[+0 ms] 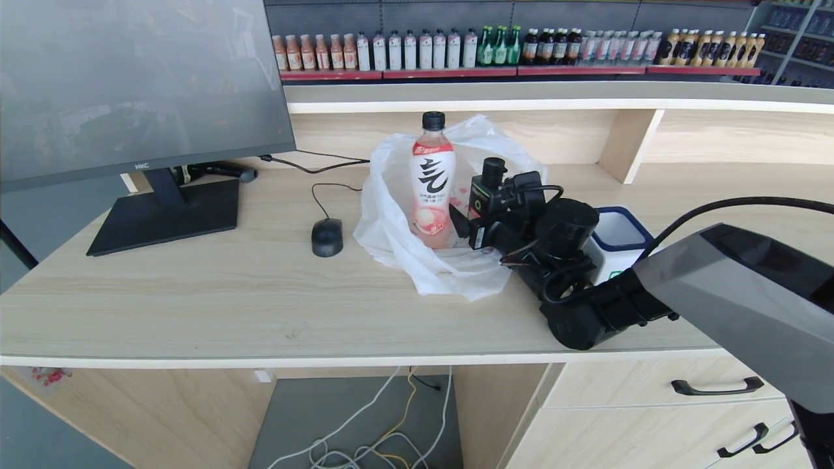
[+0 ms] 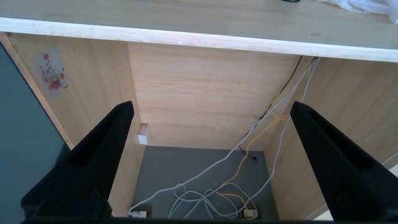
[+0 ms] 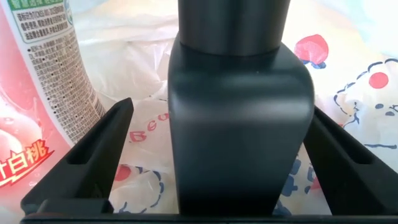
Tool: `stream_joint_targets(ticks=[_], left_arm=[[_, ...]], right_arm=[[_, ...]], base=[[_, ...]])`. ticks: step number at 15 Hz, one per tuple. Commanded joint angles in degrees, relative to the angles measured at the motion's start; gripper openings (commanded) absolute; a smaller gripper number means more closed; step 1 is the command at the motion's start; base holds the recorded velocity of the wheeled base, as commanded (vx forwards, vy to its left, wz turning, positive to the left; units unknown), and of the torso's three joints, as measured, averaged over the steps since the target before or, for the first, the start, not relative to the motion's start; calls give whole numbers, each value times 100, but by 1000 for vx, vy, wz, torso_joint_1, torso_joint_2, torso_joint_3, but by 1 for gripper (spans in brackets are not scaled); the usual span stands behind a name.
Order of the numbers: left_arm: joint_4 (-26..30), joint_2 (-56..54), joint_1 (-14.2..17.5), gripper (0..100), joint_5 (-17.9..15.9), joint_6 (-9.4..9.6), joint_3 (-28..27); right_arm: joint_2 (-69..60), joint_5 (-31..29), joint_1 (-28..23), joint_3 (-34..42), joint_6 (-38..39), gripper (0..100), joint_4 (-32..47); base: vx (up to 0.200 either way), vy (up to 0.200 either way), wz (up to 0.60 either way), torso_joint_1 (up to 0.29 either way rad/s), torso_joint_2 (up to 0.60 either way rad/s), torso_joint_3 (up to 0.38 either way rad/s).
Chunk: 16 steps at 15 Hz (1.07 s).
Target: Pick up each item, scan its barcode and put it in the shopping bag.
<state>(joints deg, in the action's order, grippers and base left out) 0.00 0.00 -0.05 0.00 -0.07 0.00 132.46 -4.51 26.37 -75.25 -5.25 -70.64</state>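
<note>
A white plastic shopping bag (image 1: 391,228) sits open in the middle of the wooden counter (image 1: 195,299). A pink drink bottle (image 1: 432,189) with a black cap stands upright inside it. Just to its right, a dark bottle with a green label (image 1: 487,185) stands at the bag's mouth between the fingers of my right gripper (image 1: 474,225). In the right wrist view the dark bottle (image 3: 239,124) sits between the spread fingers (image 3: 93,155) of my open right gripper (image 3: 221,106), with a gap on one side, the pink bottle (image 3: 37,112) beside it and the bag (image 3: 348,143) behind. My left gripper (image 2: 211,112) hangs open and empty below the counter's front edge.
A monitor (image 1: 130,85) stands at the far left, and a black mouse (image 1: 327,236) lies left of the bag. A white and blue box (image 1: 619,241) sits right of my right wrist. A raised shelf runs along the back. Cables (image 2: 205,199) lie under the counter, and drawers (image 1: 717,391) are below on the right.
</note>
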Motion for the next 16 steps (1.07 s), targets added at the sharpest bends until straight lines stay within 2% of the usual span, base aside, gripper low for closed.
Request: stream_joint_targets(ticks=[1,9,13,16], left_arm=[[0,0,5,100,0,-1,0],[0,0,5,100,0,-1,0],[0,0,-4,100,0,-1,0],[0,0,5,100,0,-1,0]], right_arm=[[-265,3,0,169,7,100,-20],[-801,12,-9,389,42,100,-99],[-1601,56,44,1083,33,100,-125],[-2427,214,149,2182,33,100,-608]], base=[[0,0,0,0,0,0],[0,0,0,0,0,0],[0,0,0,0,0,0],[0,0,0,0,0,0]])
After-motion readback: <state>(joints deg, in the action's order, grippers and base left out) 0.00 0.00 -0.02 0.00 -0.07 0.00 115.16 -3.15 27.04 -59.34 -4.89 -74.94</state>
